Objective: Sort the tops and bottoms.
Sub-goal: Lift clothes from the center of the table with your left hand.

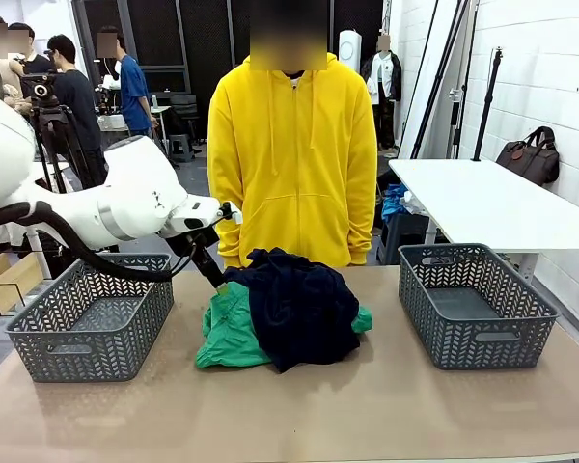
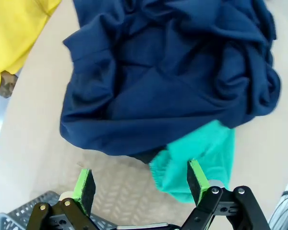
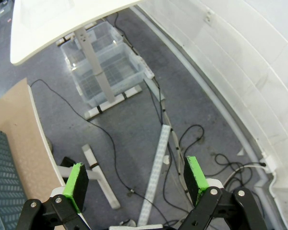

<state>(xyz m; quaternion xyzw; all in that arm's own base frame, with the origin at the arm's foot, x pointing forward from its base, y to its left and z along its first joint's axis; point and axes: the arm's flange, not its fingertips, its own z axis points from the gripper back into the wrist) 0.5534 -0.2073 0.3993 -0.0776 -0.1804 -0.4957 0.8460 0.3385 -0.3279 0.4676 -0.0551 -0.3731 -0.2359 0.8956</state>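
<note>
Your left gripper [image 2: 140,183], jaws spread wide, hangs at the left edge of the pile. There the bright green cloth garment [image 1: 227,338] pokes out from under the crumpled dark navy garment [image 1: 299,304], mid-table between two grey lattice plastic baskets [image 1: 92,313]. If you close here you may pinch both layers, because navy overlaps green, and the whole heap could drag. Your right gripper [image 3: 137,179], jaws also apart, points at the cabled floor. The smooth tan tabletop [image 1: 367,415] is slippery-looking, and a person in a yellow hoodie [image 1: 294,154] stands just behind the pile.
</note>
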